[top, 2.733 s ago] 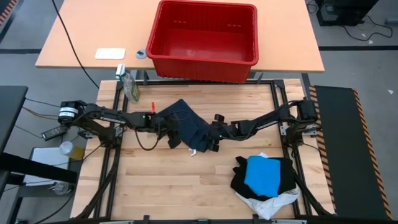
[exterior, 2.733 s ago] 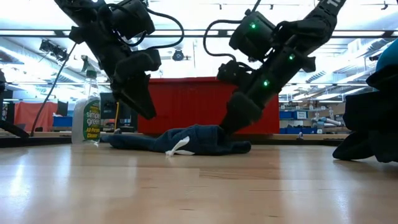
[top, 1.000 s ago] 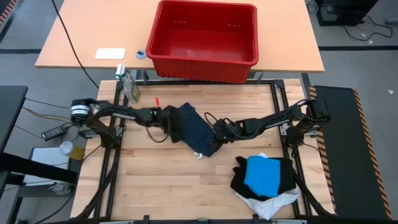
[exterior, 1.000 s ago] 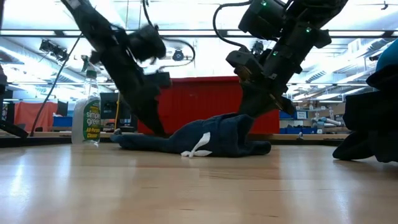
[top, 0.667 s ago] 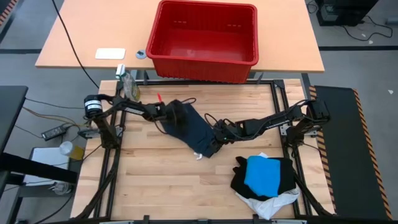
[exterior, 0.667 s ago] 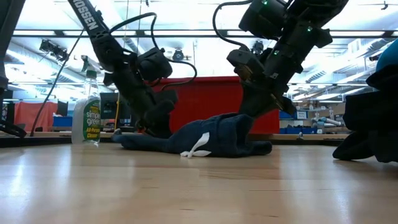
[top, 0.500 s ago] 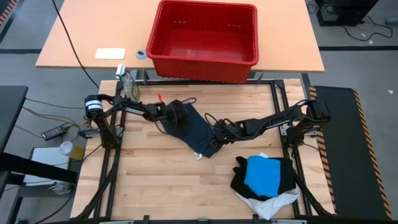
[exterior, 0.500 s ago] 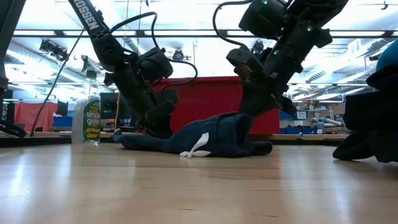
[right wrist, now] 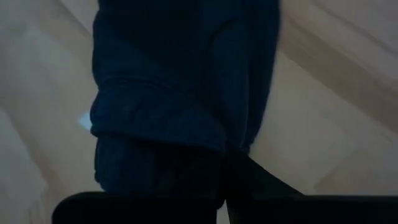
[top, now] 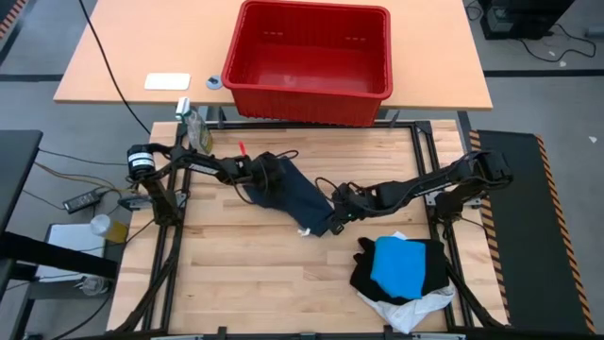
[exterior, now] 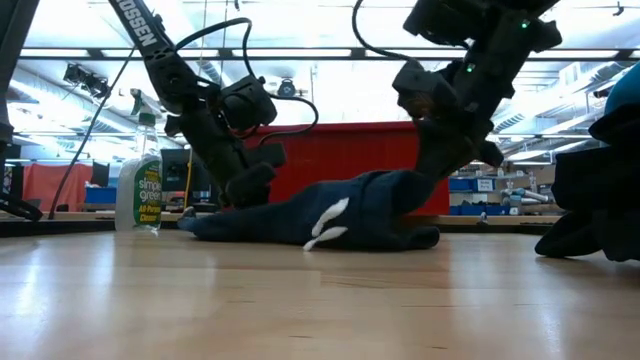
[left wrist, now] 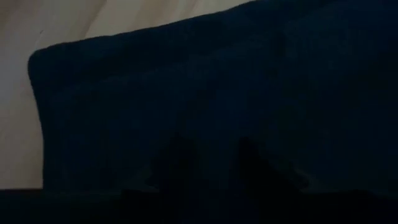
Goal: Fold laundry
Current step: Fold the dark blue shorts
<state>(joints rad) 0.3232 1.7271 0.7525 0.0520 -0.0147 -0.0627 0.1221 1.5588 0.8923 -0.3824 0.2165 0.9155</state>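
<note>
A dark blue garment [top: 294, 196] lies crumpled at the middle of the table, with a white tag [exterior: 330, 220] at its near end. My left gripper [top: 268, 179] is down on the garment's far left end, its fingers [left wrist: 175, 155] apart over the cloth. My right gripper [top: 332, 219] is shut on the near right end. A pile of black, white and bright blue laundry [top: 404, 272] rests at the near right corner. My left gripper comes slanting down from the table's left onto the garment's far left end [exterior: 235, 205], which lies on the table. Whether its fingertips pinch cloth or only rest on it, I cannot tell. My right gripper pinches a bunched fold at the garment's near right end [right wrist: 186, 140], slanting down from the table's right. That end [exterior: 400, 190] is raised off the table, and the rest trails down to the wood toward my left gripper.
A red basket [top: 311, 57] stands on the far table beyond the work surface. A spray bottle [top: 195, 130] stands at the far left corner. Bare wood shows along the near edge, left of the pile.
My left gripper has come down and rightward onto the garment's far left end, then kept still. My right gripper has moved toward the table's right and near edge and slightly up, drawing the near right end with it. The garment is stretched longer.
</note>
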